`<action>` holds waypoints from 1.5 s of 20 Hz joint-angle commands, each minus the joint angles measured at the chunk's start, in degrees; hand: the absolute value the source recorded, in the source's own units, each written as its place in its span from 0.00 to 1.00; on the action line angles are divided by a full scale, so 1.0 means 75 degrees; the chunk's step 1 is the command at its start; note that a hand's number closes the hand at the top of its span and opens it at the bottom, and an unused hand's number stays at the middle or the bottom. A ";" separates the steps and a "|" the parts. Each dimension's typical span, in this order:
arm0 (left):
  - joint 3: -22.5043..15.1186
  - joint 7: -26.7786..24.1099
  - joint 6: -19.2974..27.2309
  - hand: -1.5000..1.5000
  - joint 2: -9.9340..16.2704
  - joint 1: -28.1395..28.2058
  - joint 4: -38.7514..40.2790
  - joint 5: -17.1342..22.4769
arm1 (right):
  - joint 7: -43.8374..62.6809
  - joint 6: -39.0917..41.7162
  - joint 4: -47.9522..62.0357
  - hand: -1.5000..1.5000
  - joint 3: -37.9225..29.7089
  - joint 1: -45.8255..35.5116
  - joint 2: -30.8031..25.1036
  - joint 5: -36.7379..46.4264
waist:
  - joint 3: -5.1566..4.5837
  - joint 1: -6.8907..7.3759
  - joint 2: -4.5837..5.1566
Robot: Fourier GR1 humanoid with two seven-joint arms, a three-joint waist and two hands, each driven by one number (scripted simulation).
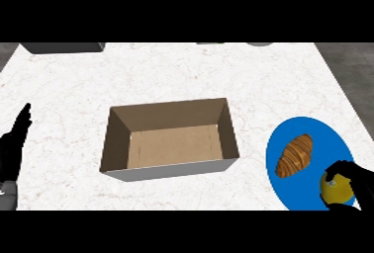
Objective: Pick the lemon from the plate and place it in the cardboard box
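1. Step in hand: the grasp. The right hand (349, 174) is at the lower right, its fingers curled over the top and side of the lemon (335, 191).
2. The lemon sits under that hand, on the near part of the blue plate (292, 129); whether it has lifted off cannot be told.
3. A croissant (295, 154) lies just left of the hand, on the same plate.
4. The box (172, 139) stands open-topped, well to the hand's left on the worktop (73, 84).
5. The left hand (13, 143) rests at the left edge, fingers straight.
6. Next, in my judgement: lift clear of the croissant, carry left over the box's near wall, release inside.
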 commanded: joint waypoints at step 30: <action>-0.0386 0.0157 -0.0213 0.50 -0.0197 -0.0283 -0.0446 -0.0132 | 1.0430 0.0326 -0.5582 1.00 0.7279 -0.0828 0.2609 0.5754 | 0.0148 0.0851 0.0266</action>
